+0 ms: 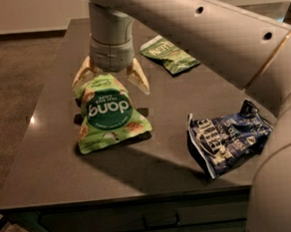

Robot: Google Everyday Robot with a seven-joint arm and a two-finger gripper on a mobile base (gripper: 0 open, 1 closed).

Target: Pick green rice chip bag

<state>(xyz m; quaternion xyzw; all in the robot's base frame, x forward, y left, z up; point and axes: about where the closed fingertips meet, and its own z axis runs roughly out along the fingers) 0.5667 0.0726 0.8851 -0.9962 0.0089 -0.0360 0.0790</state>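
The green rice chip bag [109,114] is a puffy light-green bag with a dark green circle and white "dang" lettering. It lies left of centre on the dark grey table [53,159]. My gripper [110,79] hangs over the bag's far top end, open, with one tan finger on each side of that end. The fingers do not close on the bag.
A smaller, flatter olive-green bag [169,53] lies at the back, right of the gripper. A dark blue bag [227,138] lies at the right near the front edge. My arm crosses the upper right of the view. The floor lies to the left.
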